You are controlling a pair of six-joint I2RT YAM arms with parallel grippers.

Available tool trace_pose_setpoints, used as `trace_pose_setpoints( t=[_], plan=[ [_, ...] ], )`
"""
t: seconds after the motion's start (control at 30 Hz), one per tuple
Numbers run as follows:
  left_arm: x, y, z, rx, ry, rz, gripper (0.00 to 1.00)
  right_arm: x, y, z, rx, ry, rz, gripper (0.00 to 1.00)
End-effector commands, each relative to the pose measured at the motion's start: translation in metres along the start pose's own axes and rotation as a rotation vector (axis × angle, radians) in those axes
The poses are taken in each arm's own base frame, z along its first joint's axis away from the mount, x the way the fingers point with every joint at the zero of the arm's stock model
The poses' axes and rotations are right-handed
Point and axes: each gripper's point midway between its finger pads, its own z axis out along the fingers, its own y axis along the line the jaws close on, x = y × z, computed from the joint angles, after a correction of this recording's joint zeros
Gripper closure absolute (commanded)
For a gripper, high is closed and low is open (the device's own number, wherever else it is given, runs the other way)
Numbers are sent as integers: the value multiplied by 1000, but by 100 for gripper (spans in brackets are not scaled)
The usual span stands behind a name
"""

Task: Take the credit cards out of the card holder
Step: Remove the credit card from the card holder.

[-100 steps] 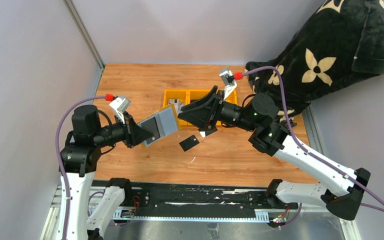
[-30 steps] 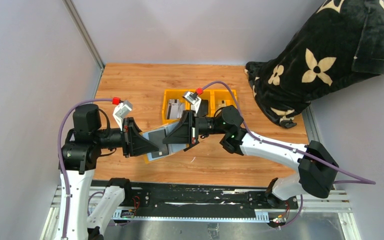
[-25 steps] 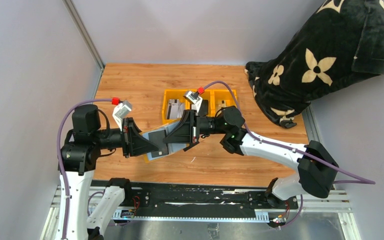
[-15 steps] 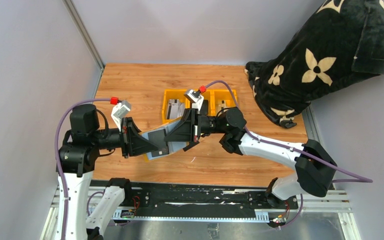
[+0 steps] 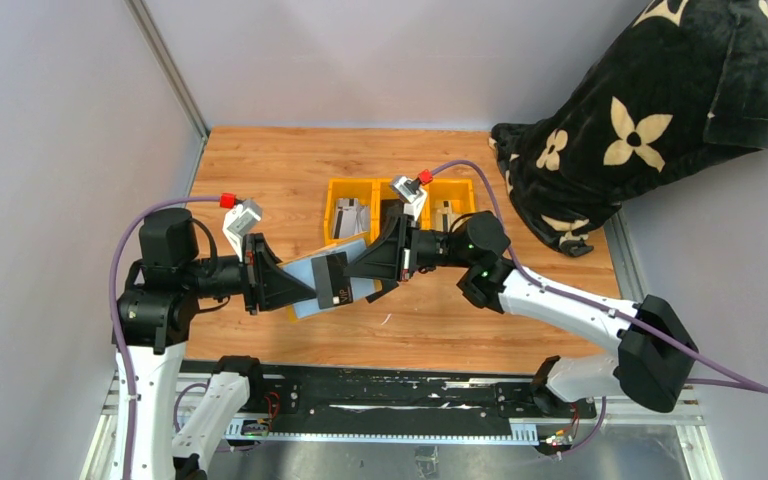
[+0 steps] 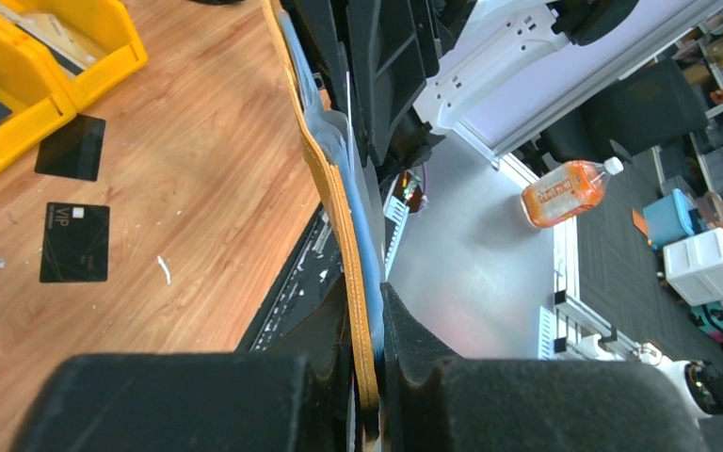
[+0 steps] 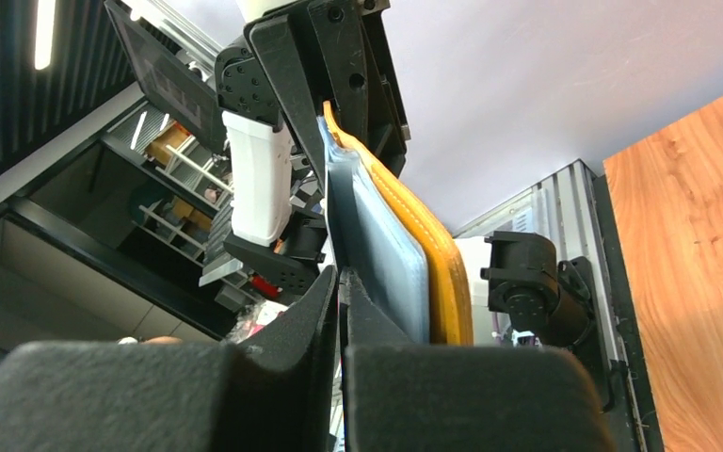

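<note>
Top external view: left tool (image 5: 298, 289) is closed tight on the small mustard-yellow leather wallet (image 5: 306, 268); right tool (image 5: 358, 284) pinches a thin black rectangular card (image 5: 336, 281) sticking out of it.

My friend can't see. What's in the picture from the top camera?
The left gripper holds the yellow wallet open while the right gripper pinches a black card over its lining, above a wooden table. Yellow bins sit behind.

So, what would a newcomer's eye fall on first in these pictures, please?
Mid-table, the left gripper has its jaws clamped on the open yellow card holder, while the right gripper pinches a black card at its grey-blue lining. Behind, a black flowered cloth looms at the far right.
</note>
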Motion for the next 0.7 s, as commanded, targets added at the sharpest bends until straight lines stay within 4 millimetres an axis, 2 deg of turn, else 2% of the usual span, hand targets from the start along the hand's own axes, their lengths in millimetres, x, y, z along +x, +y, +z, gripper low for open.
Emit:
trace_pose_setpoints(
  t=[0.0,0.1,0.3,0.47,0.5,0.53,0.67],
  plan=[
    [-6,-3,-2,-25,-8,15,100,1,5,4,14,17,-62,90],
    [-9,6,-2,-73,-13,12,100,7,13,14,-27,45,-75,82],
    [-10,6,-3,-98,-21,22,100,9,17,22,-83,43,-42,76],
    [-10,7,-5,-127,-30,51,100,6,14,19,-50,43,-55,99],
    [-10,7,-6,-131,-32,63,100,5,15,17,-40,43,-66,100],
    [-10,8,-6,-140,-34,74,100,5,8,12,5,51,-64,100],
    [-15,17,-12,-224,-49,169,100,-12,-9,-18,154,29,-135,100]
  ],
)
